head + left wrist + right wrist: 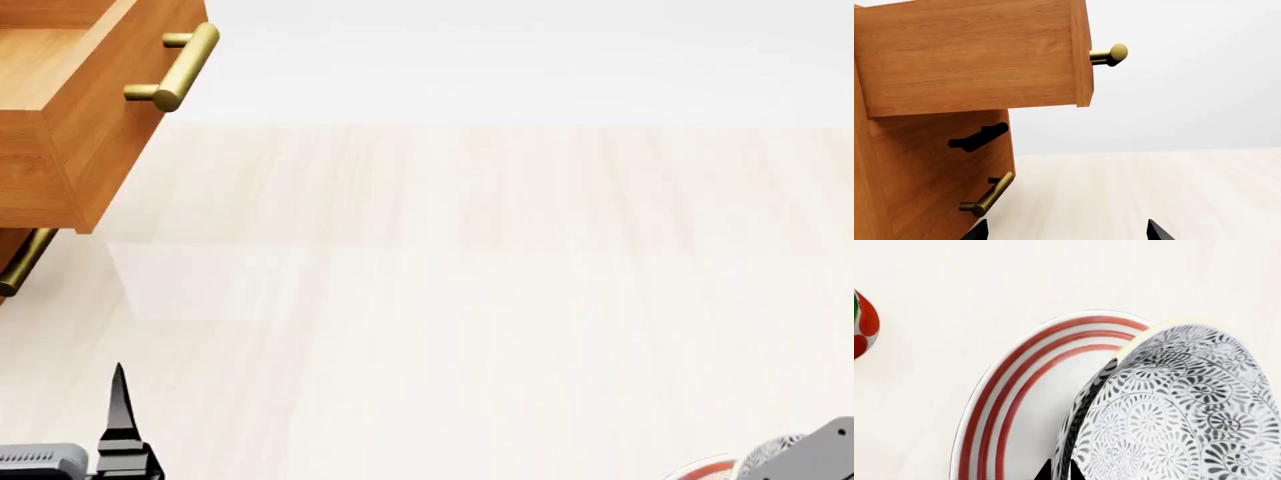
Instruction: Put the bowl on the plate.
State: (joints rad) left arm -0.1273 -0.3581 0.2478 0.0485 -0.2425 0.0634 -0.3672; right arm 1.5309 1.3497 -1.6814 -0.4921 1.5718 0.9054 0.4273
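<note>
The bowl (1187, 405) was seen in the right wrist view over the plate (1014, 405), its patterned wall hiding much of the plate's inner field; whether it rested on the plate or was held just above it could not be told. The right gripper (1059, 471) showed only as two dark tips pressed close on the bowl's rim — a pinch on a thin, glazed edge.

In the head view only a sliver of plate (705, 468) appeared at the near right corner.

Risks, as judged:
- A rim pinch could slip and let the bowl tip or drop.
- An off-centre release could leave the bowl riding the plate's raised rim, then sliding off.
- The red can (864, 325) lay apart to one side; a wide withdrawal might clip it.

The left gripper (1066, 233) was spread and empty, near the wooden drawer unit (934, 150) — no part in this step.
</note>
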